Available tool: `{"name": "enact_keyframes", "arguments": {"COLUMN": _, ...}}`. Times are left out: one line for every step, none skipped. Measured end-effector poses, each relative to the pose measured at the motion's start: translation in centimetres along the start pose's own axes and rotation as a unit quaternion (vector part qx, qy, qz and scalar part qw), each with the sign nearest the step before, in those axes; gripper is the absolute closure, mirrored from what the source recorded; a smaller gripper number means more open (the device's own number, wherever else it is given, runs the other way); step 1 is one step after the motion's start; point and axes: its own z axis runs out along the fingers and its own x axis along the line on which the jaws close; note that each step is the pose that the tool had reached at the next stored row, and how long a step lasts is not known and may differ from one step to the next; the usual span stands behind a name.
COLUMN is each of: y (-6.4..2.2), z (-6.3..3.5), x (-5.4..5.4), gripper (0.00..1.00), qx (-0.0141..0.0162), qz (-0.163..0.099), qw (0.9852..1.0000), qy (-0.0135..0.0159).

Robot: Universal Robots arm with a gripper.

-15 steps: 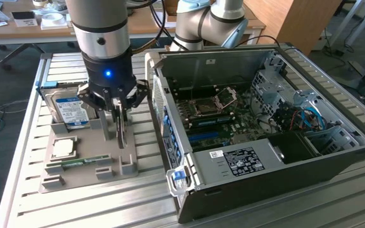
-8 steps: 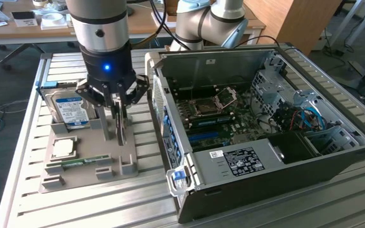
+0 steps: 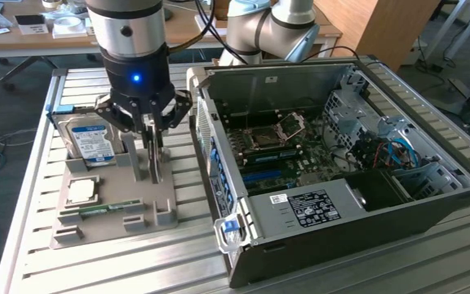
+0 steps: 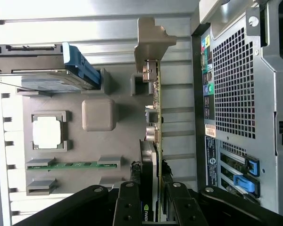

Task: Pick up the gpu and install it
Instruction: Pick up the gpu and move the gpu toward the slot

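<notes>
Grey tray (image 3: 112, 231) beside the open computer case (image 3: 341, 236) has the gpu (image 4: 153, 108) hanging on edge above it, along the tray's side nearest the case. The gripper (image 4: 151, 193) has its fingers partly closed, clamping the card's two faces.

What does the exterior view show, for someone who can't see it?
The robot's gripper is closed on the gpu, which hangs upright above a grey parts tray. A blue-labelled hard drive stands in the tray, and an open computer case sits at the exterior view's right.
</notes>
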Motion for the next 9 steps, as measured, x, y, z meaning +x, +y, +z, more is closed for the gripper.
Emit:
{"name": "enact_keyframes", "arguments": {"y": 0.01, "z": -0.16, "x": 0.0, "gripper": 0.73, "qx": 0.0000, "qz": 0.000, "qw": 1.0000, "qy": 0.0000}}
{"name": "enact_keyframes", "arguments": {"y": 0.02, "z": -0.33, "x": 0.0, "gripper": 0.73, "qx": 0.0000, "qz": 0.000, "qw": 1.0000, "qy": 0.0000}}
{"name": "enact_keyframes", "arguments": {"y": 0.02, "z": -0.51, "x": 0.0, "gripper": 0.73, "qx": 0.0000, "qz": 0.000, "qw": 1.0000, "qy": 0.0000}}
{"name": "enact_keyframes", "arguments": {"y": 0.03, "z": -0.68, "x": 0.0, "gripper": 0.73, "qx": 0.0000, "qz": 0.000, "qw": 1.0000, "qy": 0.0000}}
{"name": "enact_keyframes", "arguments": {"y": 0.04, "z": -0.86, "x": 0.0, "gripper": 0.73, "qx": 0.0000, "qz": 0.000, "qw": 1.0000, "qy": 0.0000}}
{"name": "enact_keyframes", "arguments": {"y": 0.05, "z": -1.07, "x": 0.0, "gripper": 0.73, "qx": 0.0000, "qz": 0.000, "qw": 1.0000, "qy": 0.0000}}
{"name": "enact_keyframes", "arguments": {"y": 0.06, "z": -1.30, "x": 0.0, "gripper": 0.73, "qx": 0.0000, "qz": 0.000, "qw": 1.0000, "qy": 0.0000}}
{"name": "enact_keyframes", "arguments": {"y": 0.08, "z": -1.54, "x": 0.0, "gripper": 0.73, "qx": 0.0000, "qz": 0.000, "qw": 1.0000, "qy": 0.0000}}
{"name": "enact_keyframes", "arguments": {"y": 0.09, "z": -1.80, "x": -0.1, "gripper": 0.73, "qx": 0.0000, "qz": 0.000, "qw": 1.0000, "qy": 0.0000}}
